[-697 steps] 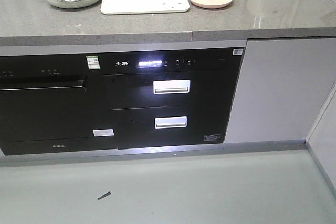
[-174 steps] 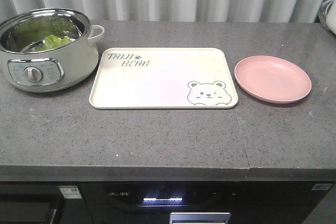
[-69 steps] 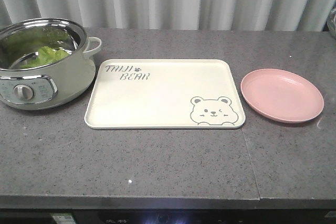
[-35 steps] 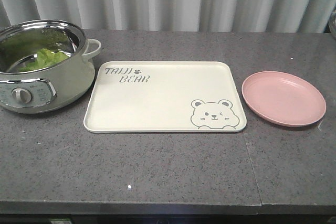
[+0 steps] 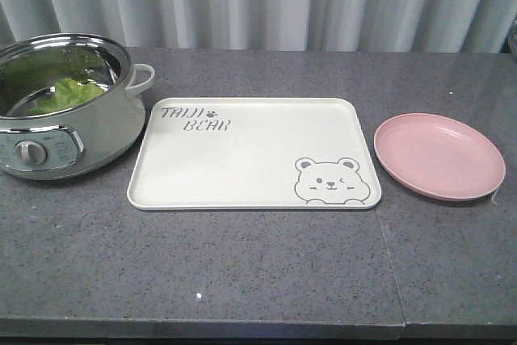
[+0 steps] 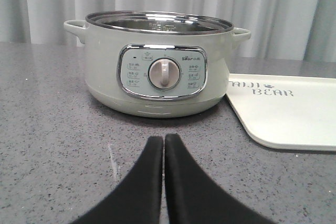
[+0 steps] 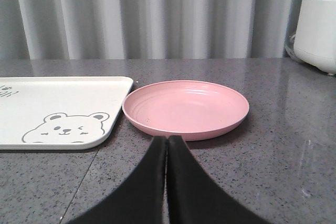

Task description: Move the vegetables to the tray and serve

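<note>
Green lettuce, the vegetables (image 5: pixel 69 92), lies inside a pale green electric pot (image 5: pixel 56 139) at the counter's left. The cream tray (image 5: pixel 242 155) with "TAIJI BEAR" lettering and a bear face lies bare in the middle, and it also shows in the wrist views (image 6: pixel 294 119) (image 7: pixel 63 98). My left gripper (image 6: pixel 164 139) is shut and holds nothing, low over the counter just in front of the pot (image 6: pixel 163 74). My right gripper (image 7: pixel 167 140) is shut with nothing in it, right before the pink plate (image 7: pixel 186 106). Neither gripper shows in the front view.
The round pink plate (image 5: pixel 440 155) sits right of the tray. A white appliance (image 7: pixel 317 24) stands at the far right. Grey curtains hang behind the stone counter (image 5: pixel 242 272), which has a seam (image 5: pixel 388 264) right of centre and a front edge near the bottom.
The front view has risen from the black cabinet fronts to the countertop and closed in. Over the last second the pot, tray and plate have slid slightly lower and larger in view.
</note>
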Controlling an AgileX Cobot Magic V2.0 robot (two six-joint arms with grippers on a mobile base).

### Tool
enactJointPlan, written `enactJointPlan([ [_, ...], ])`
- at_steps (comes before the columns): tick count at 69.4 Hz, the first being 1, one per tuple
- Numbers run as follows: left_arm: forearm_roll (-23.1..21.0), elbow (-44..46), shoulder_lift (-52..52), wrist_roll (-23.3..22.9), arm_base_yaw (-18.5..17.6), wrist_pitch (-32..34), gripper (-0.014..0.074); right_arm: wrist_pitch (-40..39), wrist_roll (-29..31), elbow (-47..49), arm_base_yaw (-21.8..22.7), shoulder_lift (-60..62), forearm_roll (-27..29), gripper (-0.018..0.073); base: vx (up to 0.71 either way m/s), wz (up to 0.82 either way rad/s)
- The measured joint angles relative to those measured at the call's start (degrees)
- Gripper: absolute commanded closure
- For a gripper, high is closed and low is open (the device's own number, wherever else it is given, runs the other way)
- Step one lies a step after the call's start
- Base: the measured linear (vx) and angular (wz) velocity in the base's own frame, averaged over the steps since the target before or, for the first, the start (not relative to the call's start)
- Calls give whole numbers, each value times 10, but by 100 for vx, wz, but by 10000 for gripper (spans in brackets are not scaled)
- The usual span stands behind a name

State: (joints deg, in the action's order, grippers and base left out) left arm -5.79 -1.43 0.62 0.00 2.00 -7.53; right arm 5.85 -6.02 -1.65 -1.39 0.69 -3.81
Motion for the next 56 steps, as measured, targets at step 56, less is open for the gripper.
enactJointPlan([
  [56, 0, 0, 0, 0, 0, 0, 603, 0, 0, 0, 0, 0, 0, 564, 0, 0],
])
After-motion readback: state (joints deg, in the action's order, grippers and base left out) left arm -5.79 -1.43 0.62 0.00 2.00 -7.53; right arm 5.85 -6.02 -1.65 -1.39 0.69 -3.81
